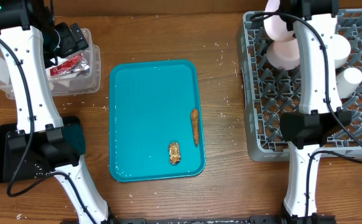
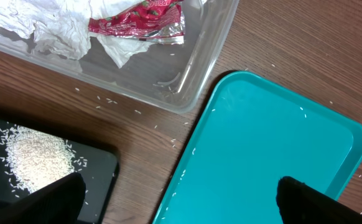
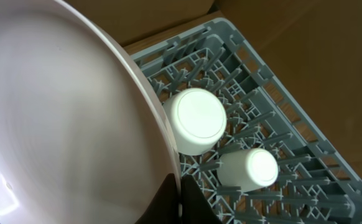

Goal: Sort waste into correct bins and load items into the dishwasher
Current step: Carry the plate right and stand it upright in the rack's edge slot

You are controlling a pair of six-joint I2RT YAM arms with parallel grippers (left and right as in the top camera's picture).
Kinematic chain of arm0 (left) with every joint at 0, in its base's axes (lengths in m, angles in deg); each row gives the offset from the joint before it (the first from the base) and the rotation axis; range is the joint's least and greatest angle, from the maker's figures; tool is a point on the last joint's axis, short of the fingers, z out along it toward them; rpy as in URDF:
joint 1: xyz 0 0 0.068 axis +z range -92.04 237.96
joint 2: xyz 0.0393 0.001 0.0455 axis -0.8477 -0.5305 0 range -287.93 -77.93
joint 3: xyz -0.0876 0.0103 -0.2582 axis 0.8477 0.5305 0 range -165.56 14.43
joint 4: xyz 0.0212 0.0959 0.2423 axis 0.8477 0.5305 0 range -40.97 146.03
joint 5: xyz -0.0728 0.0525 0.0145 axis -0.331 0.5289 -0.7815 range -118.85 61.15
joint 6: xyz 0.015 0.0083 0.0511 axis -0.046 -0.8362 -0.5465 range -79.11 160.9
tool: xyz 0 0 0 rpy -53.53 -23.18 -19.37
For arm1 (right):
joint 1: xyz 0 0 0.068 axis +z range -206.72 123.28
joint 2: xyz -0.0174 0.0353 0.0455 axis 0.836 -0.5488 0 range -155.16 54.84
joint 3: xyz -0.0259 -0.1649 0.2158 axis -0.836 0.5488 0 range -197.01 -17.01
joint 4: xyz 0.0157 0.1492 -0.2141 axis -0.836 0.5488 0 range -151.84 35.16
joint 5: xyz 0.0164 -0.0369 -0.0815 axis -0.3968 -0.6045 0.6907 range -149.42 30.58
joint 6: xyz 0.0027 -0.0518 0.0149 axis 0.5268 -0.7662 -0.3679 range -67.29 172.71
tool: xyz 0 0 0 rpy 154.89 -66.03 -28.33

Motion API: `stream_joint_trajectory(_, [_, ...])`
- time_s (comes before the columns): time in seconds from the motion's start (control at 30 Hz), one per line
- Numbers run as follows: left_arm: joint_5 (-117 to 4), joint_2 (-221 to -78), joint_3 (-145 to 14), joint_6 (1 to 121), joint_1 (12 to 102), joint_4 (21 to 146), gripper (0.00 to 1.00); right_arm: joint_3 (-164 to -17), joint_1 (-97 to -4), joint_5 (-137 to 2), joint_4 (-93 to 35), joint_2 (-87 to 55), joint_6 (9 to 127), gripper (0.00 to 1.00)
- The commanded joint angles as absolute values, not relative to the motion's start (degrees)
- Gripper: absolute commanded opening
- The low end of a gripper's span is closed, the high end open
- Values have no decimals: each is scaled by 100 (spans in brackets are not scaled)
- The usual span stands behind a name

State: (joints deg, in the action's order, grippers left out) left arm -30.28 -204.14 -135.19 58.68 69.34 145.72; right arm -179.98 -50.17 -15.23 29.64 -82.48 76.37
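**Plate Held Over Rack, Scraps Left on Tray**

The wooden table [image 1: 221, 186], flecked with stray grains, bore a teal tray [image 1: 150, 99] carrying the sausage [image 1: 195, 126] and nutty chunk [image 1: 174, 153]. The left gripper [image 2: 181, 208] hung with its fingers spread wide near the clear tub [image 2: 199, 74], which held the napkin [image 2: 50, 25] and wrapper [image 2: 143, 22]. Rice [image 2: 35, 158] lay heaped on the black tray [image 1: 7, 155]. The right gripper [image 3: 180, 202] pinched the large plate [image 3: 63, 112] by its rim above the grey rack [image 1: 262, 124], near a bowl [image 3: 196, 121] and cup [image 3: 249, 169].

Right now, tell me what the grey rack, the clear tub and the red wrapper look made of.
Grey rack: moulded plastic, matte, judging by its uniform lattice ribs. Clear tub: transparent plastic, glossy; the table shows through its wall. Red wrapper: probably metallised foil film, shiny; crinkled with a silver edge.
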Motion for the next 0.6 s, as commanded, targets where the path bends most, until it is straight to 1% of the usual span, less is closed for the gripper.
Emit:
stream_joint_trajectory(0.0, [-2969, -20235, -13643, 5760, 6956, 14581, 100, -17489, -4954, -1405, 2680, -8198, 7626, 4])
stream_joint_trajectory(0.37, [-2967, -20235, -13643, 5758, 6958, 14537, 100, -16342, -4630, -1261, 1805, -8198, 7626, 4])
stream_joint_trajectory(0.57, [-2969, -20235, -13643, 5758, 6958, 14495, 100, -16263, -4407, -1042, 1744, -8189, 7626, 4])
